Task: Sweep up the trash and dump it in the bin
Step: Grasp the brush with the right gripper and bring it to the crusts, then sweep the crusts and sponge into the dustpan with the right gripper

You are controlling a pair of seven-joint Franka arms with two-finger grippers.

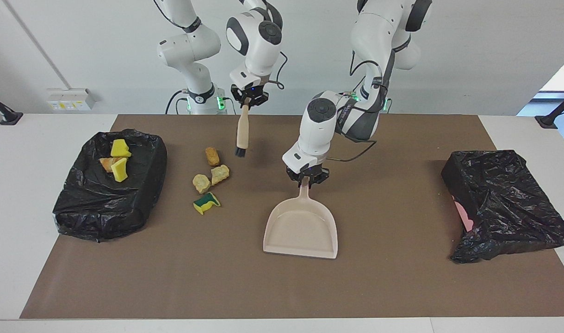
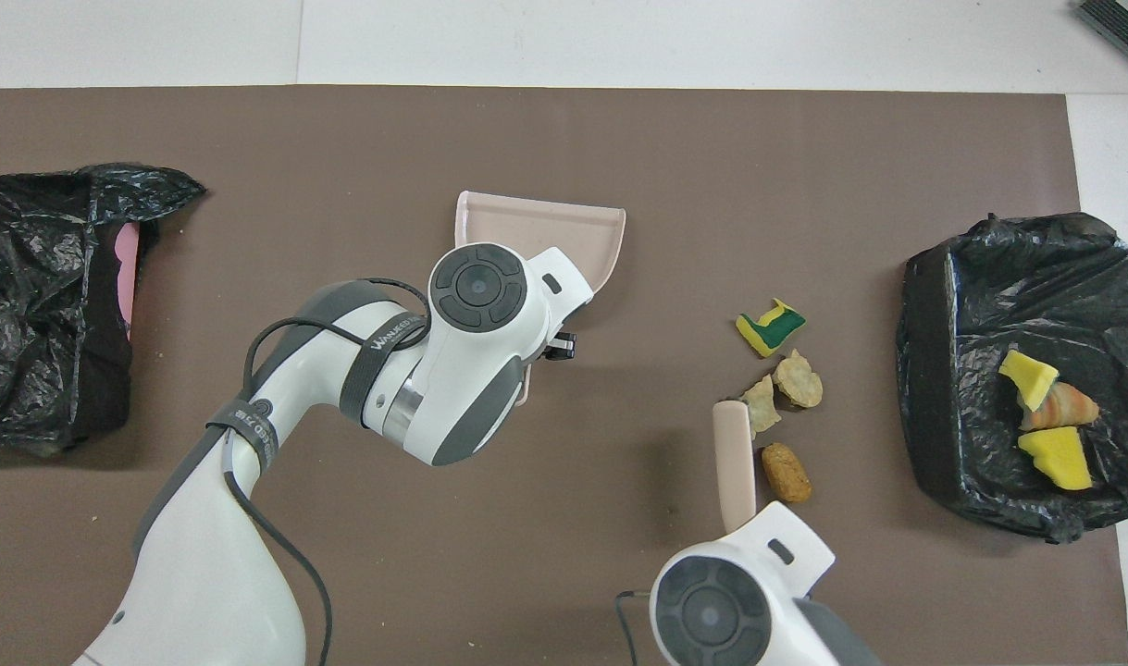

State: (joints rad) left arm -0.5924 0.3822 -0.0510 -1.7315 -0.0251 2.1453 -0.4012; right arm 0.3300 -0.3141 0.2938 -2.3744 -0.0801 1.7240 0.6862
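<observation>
Several scraps of trash lie loose on the brown mat: an orange-brown lump (image 1: pixel 212 156) (image 2: pixel 786 472), two tan lumps (image 1: pixel 220 174) (image 1: pixel 201 183) and a yellow-and-green sponge (image 1: pixel 206 202) (image 2: pixel 770 326). Two yellow sponge chunks (image 1: pixel 120 148) (image 1: pixel 120 169) and a bread-like lump (image 1: pixel 107 163) lie in the black-lined bin (image 1: pixel 138 203) (image 2: pixel 934 388). My left gripper (image 1: pixel 306 180) is shut on the handle of the beige dustpan (image 1: pixel 300 229) (image 2: pixel 545 236). My right gripper (image 1: pixel 248 99) is shut on the beige brush (image 1: pixel 241 132) (image 2: pixel 735 453), which hangs bristles down beside the orange-brown lump.
A second black bag (image 1: pixel 504 203) (image 2: pixel 36 305) with something pink showing at its edge lies at the left arm's end of the table. The brown mat (image 1: pixel 402 286) covers most of the white table.
</observation>
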